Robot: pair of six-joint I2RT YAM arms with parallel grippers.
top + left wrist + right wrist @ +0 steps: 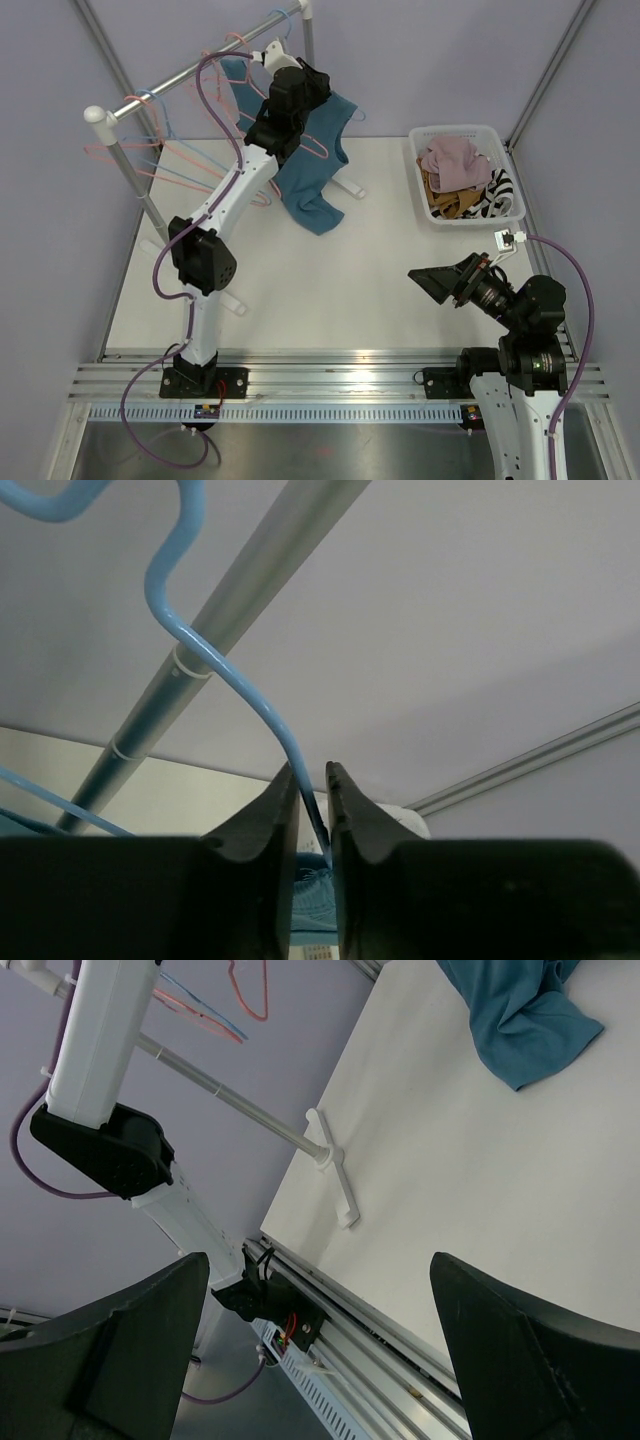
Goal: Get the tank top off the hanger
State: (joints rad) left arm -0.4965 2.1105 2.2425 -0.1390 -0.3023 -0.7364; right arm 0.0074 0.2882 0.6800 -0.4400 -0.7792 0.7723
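Lilac-walled booth, white worktop point(300, 290). Left pincer point(312, 777) up at grey metal rail point(200, 620), jaws nearly closed about shoulder of blue wire hanger point(215, 670), clamp unconfirmed. Teal fabric tank top point(310, 185) on that hanger, directly below left pincer, hem draped onto worktop. Right pincer point(318, 1270) wide open, empty, well apart.

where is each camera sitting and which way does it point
Top external: above and behind the arm bases, looking down on the table, clothes rail, teal tank top and laundry basket; both arms show.
Left wrist: on the left arm, looking up past the left gripper, closed on the blue hanger hooked over the rail.
Right wrist: on the right arm, looking across the table toward the left arm; open right gripper frames it.
Shared: top and right wrist both show tank top and left arm.
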